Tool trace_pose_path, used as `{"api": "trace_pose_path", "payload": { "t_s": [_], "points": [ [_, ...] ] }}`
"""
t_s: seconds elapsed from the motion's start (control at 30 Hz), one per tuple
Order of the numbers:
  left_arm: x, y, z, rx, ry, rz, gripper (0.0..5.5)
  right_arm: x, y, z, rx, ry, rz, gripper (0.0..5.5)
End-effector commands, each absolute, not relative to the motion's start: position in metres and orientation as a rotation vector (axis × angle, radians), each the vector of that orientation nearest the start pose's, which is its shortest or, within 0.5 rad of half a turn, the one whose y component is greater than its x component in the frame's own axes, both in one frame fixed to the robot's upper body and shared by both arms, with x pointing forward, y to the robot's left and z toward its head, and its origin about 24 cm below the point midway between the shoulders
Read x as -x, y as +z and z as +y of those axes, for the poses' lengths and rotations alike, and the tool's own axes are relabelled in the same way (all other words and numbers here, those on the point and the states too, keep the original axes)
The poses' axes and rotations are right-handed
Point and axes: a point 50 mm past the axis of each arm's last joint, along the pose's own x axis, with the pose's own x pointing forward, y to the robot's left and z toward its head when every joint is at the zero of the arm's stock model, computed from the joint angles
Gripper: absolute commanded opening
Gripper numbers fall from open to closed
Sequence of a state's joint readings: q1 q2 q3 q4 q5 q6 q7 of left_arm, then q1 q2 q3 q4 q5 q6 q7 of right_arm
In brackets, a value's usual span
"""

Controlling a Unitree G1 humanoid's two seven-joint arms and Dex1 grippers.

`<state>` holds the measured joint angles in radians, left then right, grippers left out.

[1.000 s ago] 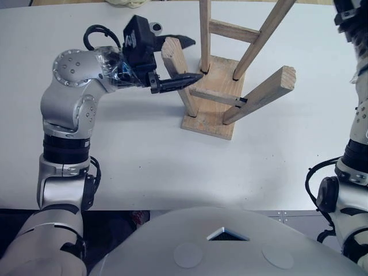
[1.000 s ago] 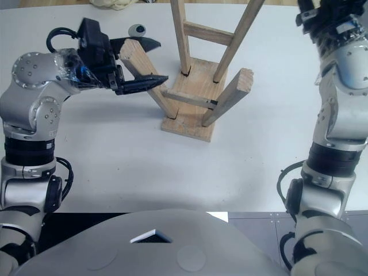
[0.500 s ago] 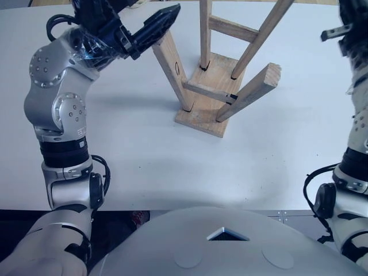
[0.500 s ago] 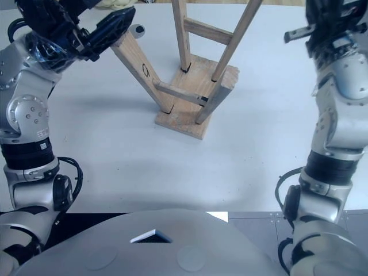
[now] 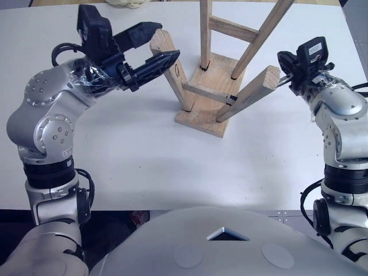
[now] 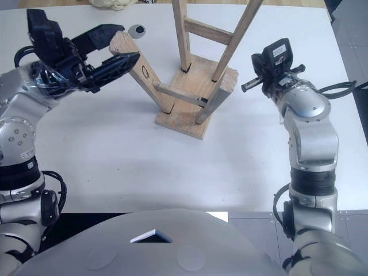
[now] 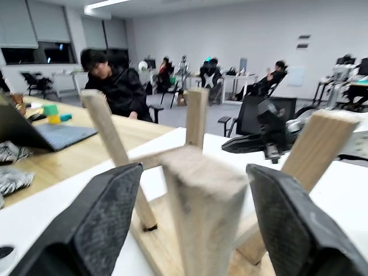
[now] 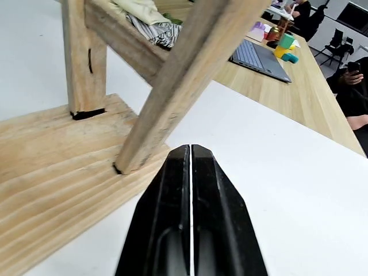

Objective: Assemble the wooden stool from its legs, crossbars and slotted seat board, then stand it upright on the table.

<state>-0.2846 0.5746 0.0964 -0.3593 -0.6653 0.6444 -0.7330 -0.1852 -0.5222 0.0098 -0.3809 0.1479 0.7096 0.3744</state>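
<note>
On white table [image 5: 126, 161], facing upturned stool [image 5: 207, 118]: likely handling light, stiff, loose-jointed. Straddling near-left leg [image 5: 175, 75], probably a sound hold, with left tool [image 5: 165, 41] open; holding right tool [image 6: 247, 88] closed.

Assembled stool [image 5: 220, 95], pale bare wood, inverted: seat board [image 5: 200, 122] lies on the counter [image 5: 144, 155], centre-far. Four legs [image 5: 174, 72] splay upward from it. One crossbar [image 5: 206, 92] joins the near pair, another [image 5: 233, 30] the far pair.

The stool [image 5: 206, 115] rests seat-down mid-table [image 5: 144, 161]. The left gripper [image 5: 165, 40] straddles its near-left leg [image 5: 175, 77], and the right gripper [image 6: 246, 87] is beside its near-right leg [image 5: 253, 95].
</note>
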Motion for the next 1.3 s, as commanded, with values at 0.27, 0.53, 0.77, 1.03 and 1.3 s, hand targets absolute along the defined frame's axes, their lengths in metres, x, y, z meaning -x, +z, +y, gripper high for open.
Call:
{"api": "trace_pose_path", "payload": {
  "t_s": [0.27,0.53,0.77,1.03,1.3],
  "points": [
    [-0.318,0.138,0.198,-0.257,-0.701,0.117,3.3,-0.233,0.128,-0.113,0.282,0.816,0.2,0.03],
    [-0.33,0.149,0.18,-0.093,-0.831,-0.154,3.3,-0.235,0.113,-0.124,0.299,0.848,0.246,0.03],
    [-0.302,0.169,0.219,-0.034,-0.833,-0.277,3.3,-0.245,0.081,-0.165,0.363,0.716,0.394,0.28],
    [-0.252,0.221,0.202,0.057,-1.065,-0.497,3.3,-0.255,0.067,-0.189,0.392,0.632,0.474,1.57],
    [-0.232,0.211,0.156,-0.062,-1.191,-0.138,3.3,-0.261,0.067,-0.192,0.414,0.615,0.467,1.92]
  ]
}}
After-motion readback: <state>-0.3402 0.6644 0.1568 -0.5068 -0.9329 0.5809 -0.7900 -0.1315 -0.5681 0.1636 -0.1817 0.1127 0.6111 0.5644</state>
